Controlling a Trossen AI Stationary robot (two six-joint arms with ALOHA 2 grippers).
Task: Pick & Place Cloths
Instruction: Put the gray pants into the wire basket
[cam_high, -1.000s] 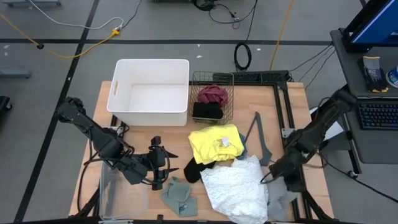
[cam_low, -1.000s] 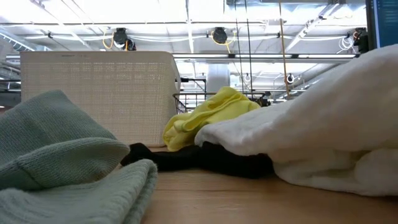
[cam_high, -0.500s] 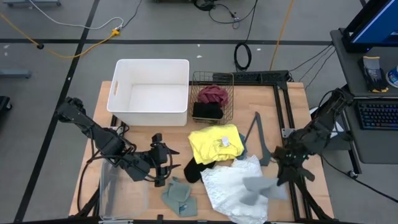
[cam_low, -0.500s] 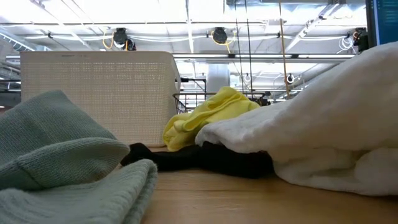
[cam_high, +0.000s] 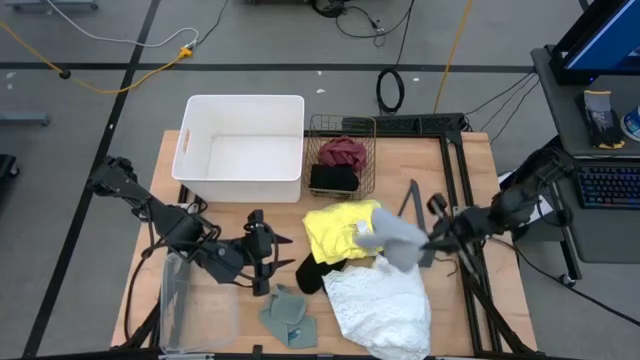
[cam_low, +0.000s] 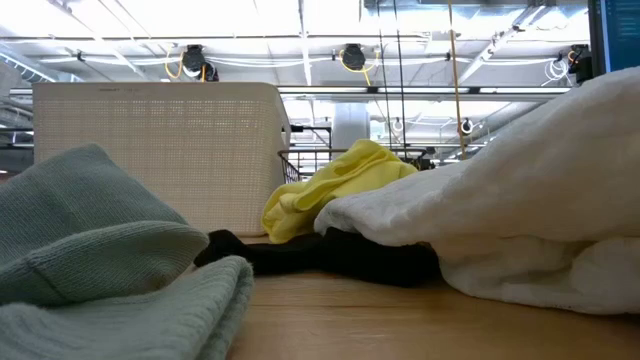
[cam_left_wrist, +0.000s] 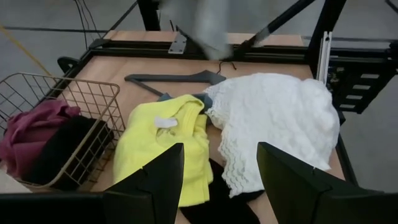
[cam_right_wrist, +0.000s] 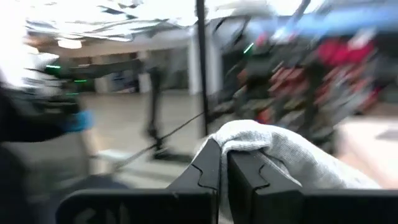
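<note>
The black cloth (cam_high: 312, 273) lies mostly hidden under the yellow cloth (cam_high: 338, 231) and the white lacy cloth (cam_high: 380, 305), whose lower edge the high view cuts off, while the motion-blurred grey cloth (cam_high: 391, 238) perhaps covers the yellow one's corner.

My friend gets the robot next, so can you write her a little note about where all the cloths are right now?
Right pincer: shut on the grey cloth, carrying it in the air over the table's middle.
Left pincer: open, empty, raised near the sage-green cloth.
Done: maroon cloth and a black cloth are in the wire basket.
Left: yellow cloth, another black cloth, white lacy cloth, sage-green one. White bin has no cloth in it.
</note>
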